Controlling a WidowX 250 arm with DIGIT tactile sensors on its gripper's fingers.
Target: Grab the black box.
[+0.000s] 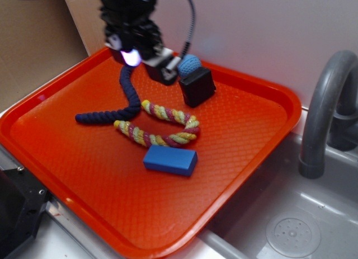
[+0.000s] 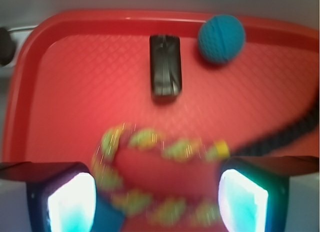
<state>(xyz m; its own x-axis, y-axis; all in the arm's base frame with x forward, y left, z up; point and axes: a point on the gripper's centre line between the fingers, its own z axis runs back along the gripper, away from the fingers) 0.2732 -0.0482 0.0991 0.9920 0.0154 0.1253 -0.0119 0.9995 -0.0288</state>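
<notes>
I see the gripper [image 2: 157, 197] nearest, jaws wide and empty, above the orange tray [image 1: 67, 136]. On it lie ropes [image 1: 162, 125], a blue block [image 1: 170, 160], the black box [image 1: 197, 86] far back near the ball [image 1: 189, 64].

Matt black box [image 1: 197, 86] on a textured, glossy plastic tray [image 1: 240, 136]; braided cloth rope [image 1: 162, 125].

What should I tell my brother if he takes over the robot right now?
Gripper: open, holding nothing, up above the tray's back part.
Black box: on the orange tray near the back rim, right by the blue ball; not touched by the gripper.
Also on the tray: colorful rope, dark blue rope, blue block.
Done: nothing grabbed yet.
Left: line up over the black box, go down, close, lift.
</notes>
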